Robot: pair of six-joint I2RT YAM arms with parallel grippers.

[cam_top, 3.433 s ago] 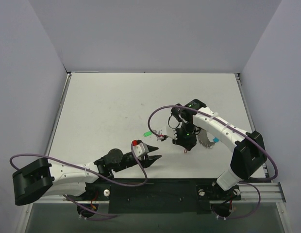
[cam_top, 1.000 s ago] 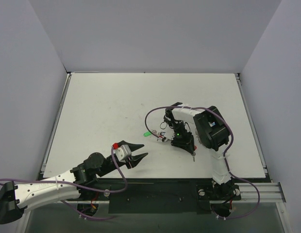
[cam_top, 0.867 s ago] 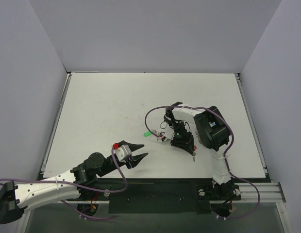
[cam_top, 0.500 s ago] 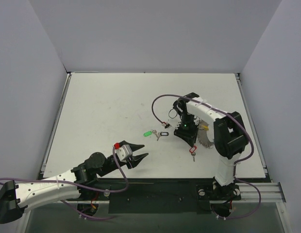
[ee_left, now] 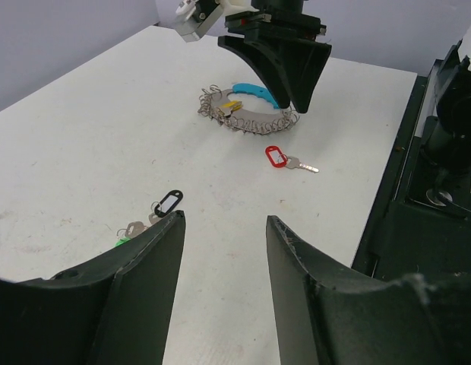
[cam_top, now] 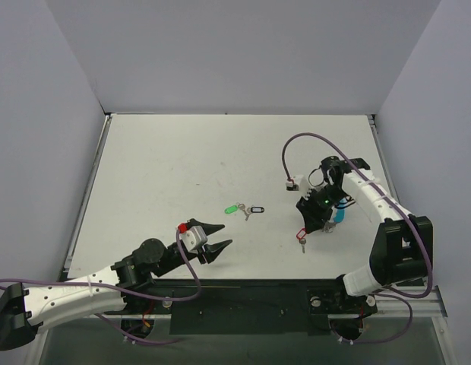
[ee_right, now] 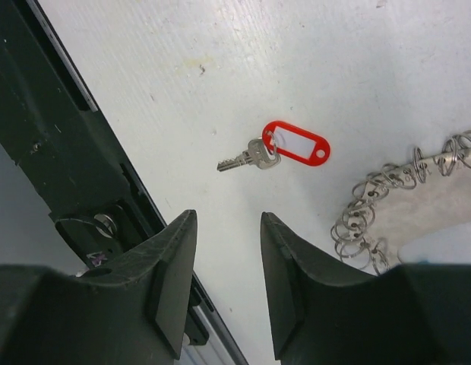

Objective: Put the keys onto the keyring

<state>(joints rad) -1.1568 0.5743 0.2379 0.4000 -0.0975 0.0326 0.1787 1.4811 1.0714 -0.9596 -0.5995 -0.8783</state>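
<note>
The red-tagged key [cam_top: 300, 236] lies flat on the table, also in the right wrist view [ee_right: 296, 144] and the left wrist view [ee_left: 276, 157]. The green-tagged key [cam_top: 231, 207] and the black-tagged key [cam_top: 256, 209] lie together at the table's centre. The keyring [cam_top: 336, 218], a chain loop with a light-blue tag, lies at the right, partly hidden under my right gripper [cam_top: 314, 225]. That gripper [ee_right: 228, 215] is open and empty, hovering just right of the red key, over the chain [ee_right: 372, 205]. My left gripper [cam_top: 226, 235] is open and empty, raised near the front, pointing at the keys [ee_left: 224, 217].
The black mounting rail [cam_top: 243, 304] runs along the near table edge, close to the red key. A purple cable [cam_top: 296, 144] loops above the right arm. Grey walls enclose the table on three sides.
My right gripper has moved right, from the red key to over the keyring. The red key now lies on the table. The left arm has stayed almost still for the last second.
</note>
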